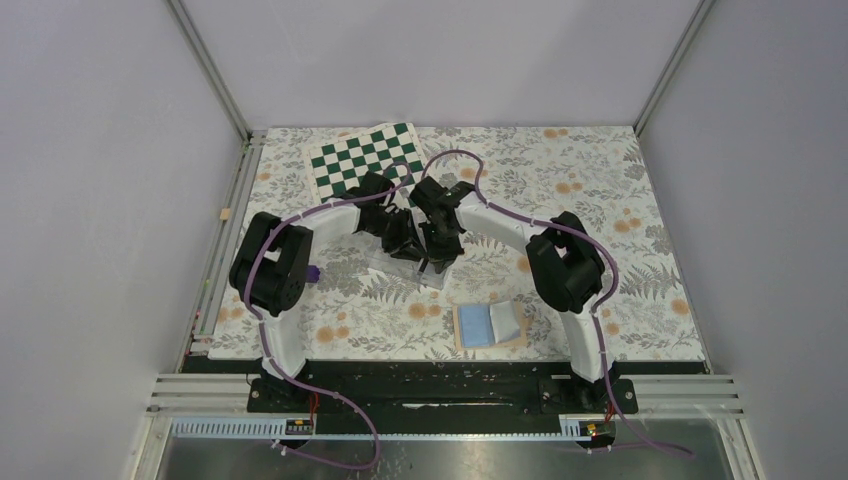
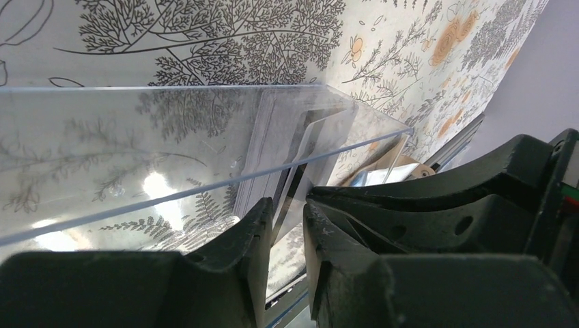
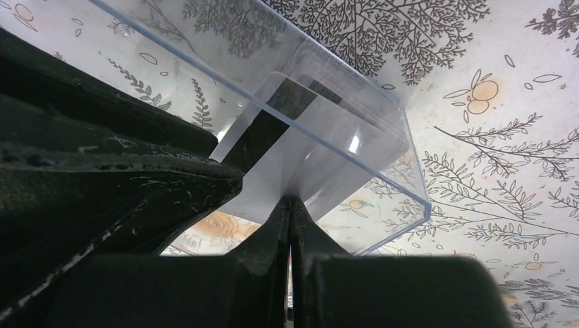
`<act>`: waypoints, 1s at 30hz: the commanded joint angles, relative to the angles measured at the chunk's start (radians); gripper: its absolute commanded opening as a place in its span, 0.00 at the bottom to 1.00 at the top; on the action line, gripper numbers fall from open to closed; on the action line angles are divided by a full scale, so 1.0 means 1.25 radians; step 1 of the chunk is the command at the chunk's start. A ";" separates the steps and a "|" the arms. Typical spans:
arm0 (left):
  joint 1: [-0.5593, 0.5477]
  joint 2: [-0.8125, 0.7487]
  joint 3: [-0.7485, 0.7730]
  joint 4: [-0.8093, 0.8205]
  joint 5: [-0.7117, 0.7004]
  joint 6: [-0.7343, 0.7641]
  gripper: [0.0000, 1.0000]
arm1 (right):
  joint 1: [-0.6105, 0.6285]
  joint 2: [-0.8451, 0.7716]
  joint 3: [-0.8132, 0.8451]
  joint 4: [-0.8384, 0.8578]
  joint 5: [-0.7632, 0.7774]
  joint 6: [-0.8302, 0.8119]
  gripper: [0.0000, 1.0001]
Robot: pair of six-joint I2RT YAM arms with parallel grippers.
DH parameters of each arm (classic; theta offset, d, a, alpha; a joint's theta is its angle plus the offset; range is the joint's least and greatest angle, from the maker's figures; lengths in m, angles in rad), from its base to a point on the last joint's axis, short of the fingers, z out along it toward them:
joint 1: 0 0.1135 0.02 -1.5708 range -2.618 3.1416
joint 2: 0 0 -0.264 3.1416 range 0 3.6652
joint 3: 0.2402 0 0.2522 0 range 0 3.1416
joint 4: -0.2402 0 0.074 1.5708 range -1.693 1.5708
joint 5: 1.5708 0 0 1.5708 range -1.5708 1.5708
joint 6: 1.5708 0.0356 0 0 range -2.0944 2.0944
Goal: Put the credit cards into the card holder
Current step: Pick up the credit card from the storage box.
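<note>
Far left, a small purple cube [image 1: 313, 272] is seen beside the left arm [image 1: 272, 265], out of play. Further in, the left gripper [image 2: 288, 213] is held part open beside the near wall of the clear plastic box [image 2: 136, 157], so the box is judged to be not yet steadied for a pull. Through that wall, the stack of pale, thin credit cards [image 2: 300, 147] is made out toward the far end. Now the right gripper [image 3: 290, 208]: its fingers are pinched tight on the edge of one white card with a black stripe [image 3: 273, 181], which is held partly within the box walls. So the extraction step is in hand.

A clean lift past the box rim is called for next. A carry is then needed, rightward and nearer, to the tan folding card holder [image 1: 478, 325], which is laid open, blue lining up, well apart from the box. The box wall and the crowding left gripper are what may be snagged. A green-and-white chequered mat [image 1: 365, 160] is spread behind, touched by neither gripper.
</note>
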 commanded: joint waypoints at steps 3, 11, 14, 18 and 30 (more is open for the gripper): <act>-0.008 -0.042 -0.012 0.030 0.055 -0.005 0.20 | -0.005 -0.030 -0.034 0.045 -0.015 0.023 0.00; -0.024 -0.013 0.010 0.020 0.121 0.027 0.19 | -0.012 -0.040 -0.048 0.061 -0.022 0.028 0.00; -0.038 0.007 0.026 0.006 0.131 0.036 0.19 | -0.013 -0.040 -0.050 0.061 -0.025 0.029 0.00; -0.050 0.024 0.034 0.004 0.123 0.031 0.17 | -0.015 -0.045 -0.050 0.062 -0.024 0.029 0.00; -0.052 0.034 0.027 0.034 0.117 0.007 0.14 | -0.027 -0.141 -0.069 0.060 -0.002 0.030 0.06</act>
